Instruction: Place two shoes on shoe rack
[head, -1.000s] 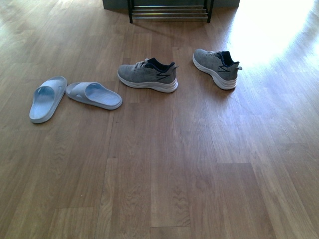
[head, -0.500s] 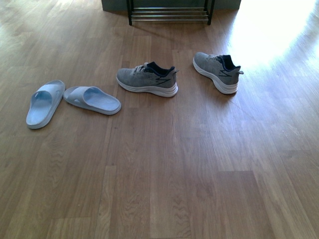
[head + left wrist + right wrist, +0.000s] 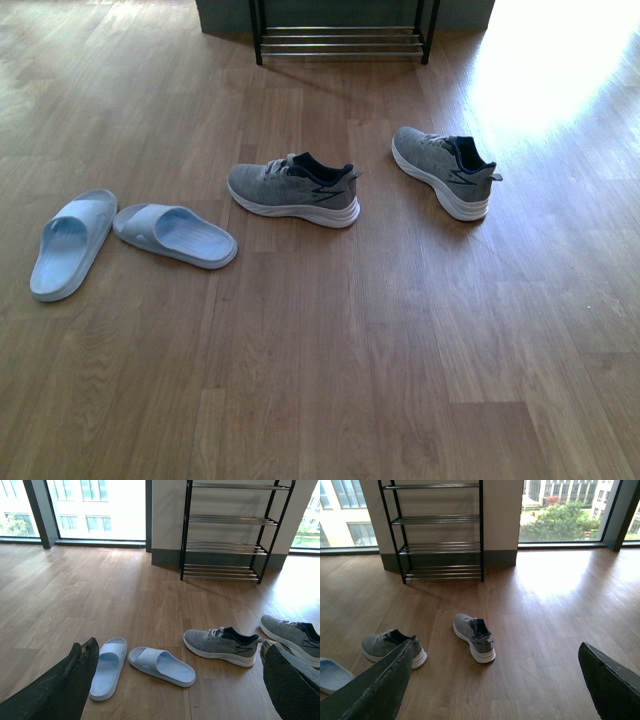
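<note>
Two grey knit sneakers lie on the wood floor: one in the middle (image 3: 293,189), one to the right (image 3: 443,171). Two pale blue slides lie to the left, one (image 3: 70,242) beside the other (image 3: 175,235). The shoe rack (image 3: 342,40) stands at the far edge, its lowest tiers showing. In the left wrist view my left gripper (image 3: 180,680) is open and empty, well short of the slides (image 3: 161,666) and the middle sneaker (image 3: 221,645). In the right wrist view my right gripper (image 3: 495,680) is open and empty, short of the right sneaker (image 3: 474,637); the rack (image 3: 439,532) stands empty behind.
A grey-skirted wall (image 3: 167,515) backs the rack. Tall windows (image 3: 95,510) run along the far side. Bright sunlight falls on the floor at the right (image 3: 555,70).
The view has moved forward: shoes and rack sit lower and closer in the front view than a second ago. The shoes themselves have not shifted on the floor.
</note>
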Controlling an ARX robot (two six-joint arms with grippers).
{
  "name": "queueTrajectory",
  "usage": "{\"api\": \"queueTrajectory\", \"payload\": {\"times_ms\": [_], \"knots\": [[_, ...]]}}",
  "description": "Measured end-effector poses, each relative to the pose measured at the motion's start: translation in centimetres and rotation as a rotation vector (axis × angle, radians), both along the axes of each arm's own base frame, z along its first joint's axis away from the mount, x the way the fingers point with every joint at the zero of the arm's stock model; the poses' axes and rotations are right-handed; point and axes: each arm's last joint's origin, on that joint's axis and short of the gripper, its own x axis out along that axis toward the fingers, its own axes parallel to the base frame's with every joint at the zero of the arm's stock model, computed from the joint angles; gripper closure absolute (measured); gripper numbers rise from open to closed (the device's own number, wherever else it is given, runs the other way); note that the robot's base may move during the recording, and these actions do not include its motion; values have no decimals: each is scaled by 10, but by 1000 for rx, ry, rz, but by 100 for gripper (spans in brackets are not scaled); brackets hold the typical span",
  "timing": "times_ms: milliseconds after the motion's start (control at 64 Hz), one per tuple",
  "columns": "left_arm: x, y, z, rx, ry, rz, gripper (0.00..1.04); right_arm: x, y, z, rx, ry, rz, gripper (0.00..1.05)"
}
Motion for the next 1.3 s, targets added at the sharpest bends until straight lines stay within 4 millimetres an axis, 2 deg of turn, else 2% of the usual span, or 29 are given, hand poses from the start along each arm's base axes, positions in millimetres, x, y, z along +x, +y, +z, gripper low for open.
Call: {"api": "queueTrajectory", "payload": {"times_ms": [1297], "knots": [[0, 0, 0, 0, 0, 0, 9, 0, 0, 0, 0, 1, 2, 9]]}}
